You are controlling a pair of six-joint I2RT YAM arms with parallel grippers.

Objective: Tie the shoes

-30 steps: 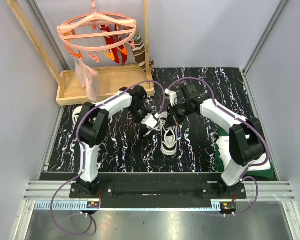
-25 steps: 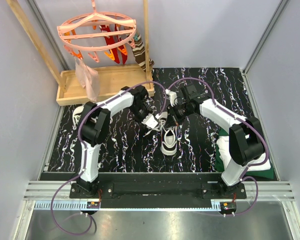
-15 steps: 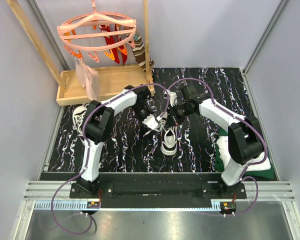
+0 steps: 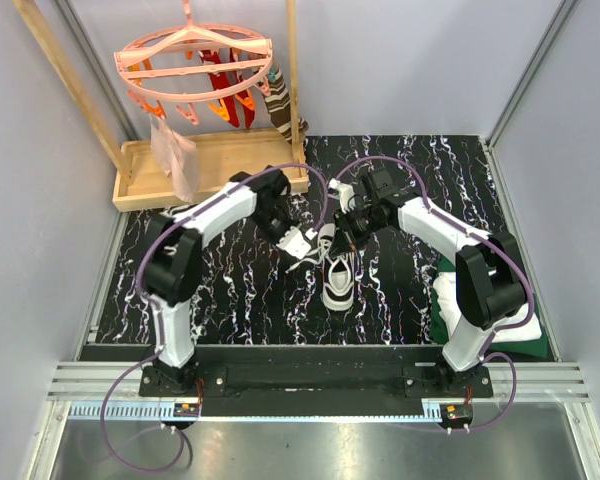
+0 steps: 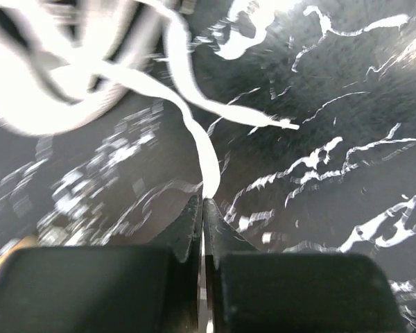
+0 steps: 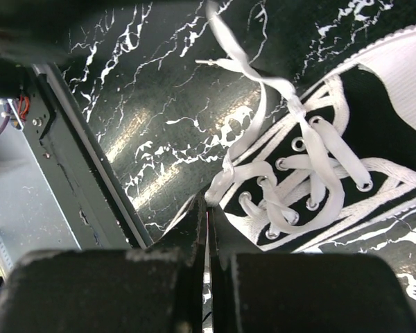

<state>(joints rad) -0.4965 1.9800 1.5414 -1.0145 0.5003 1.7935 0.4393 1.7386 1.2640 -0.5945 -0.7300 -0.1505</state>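
**Top external view.** A black canvas low-top sneaker (image 4: 340, 282) with white toe cap and white sole lies near the middle of the black, white-veined marble-pattern table (image 4: 240, 290), toe away from the arm bases. Both arms reach inward over its far, toe end. The left arm bends at the elbow and stretches rightward, with the left gripper (image 4: 305, 243) just left of the shoe's toe end. The right arm arches from its base and folds back leftward, with the right gripper (image 4: 342, 240) just above the laces. The two grippers sit close together but apart. Loose white lace (image 4: 315, 258) trails between them. A folded white-and-green cloth (image 4: 442, 300) lies beside the right arm; a wooden tray (image 4: 220, 160) and a pink round peg hanger (image 4: 195, 60) stand at far left.

**Left wrist view.** The left gripper (image 5: 203, 205) points down at the table (image 5: 347, 139); its jaws are pressed together with no gap, pinching a strand of white lace (image 5: 194, 128). The strand runs up to the sneaker (image 5: 35, 97), which is blurred at upper left.

**Right wrist view.** The right gripper (image 6: 206, 215) hangs tilted over the table (image 6: 159, 104), its jaws likewise closed tight, and a strand of white lace (image 6: 253, 118) runs into the tips. The sneaker (image 6: 347, 180) fills the right side, showing its eyelets and crossed lacing.
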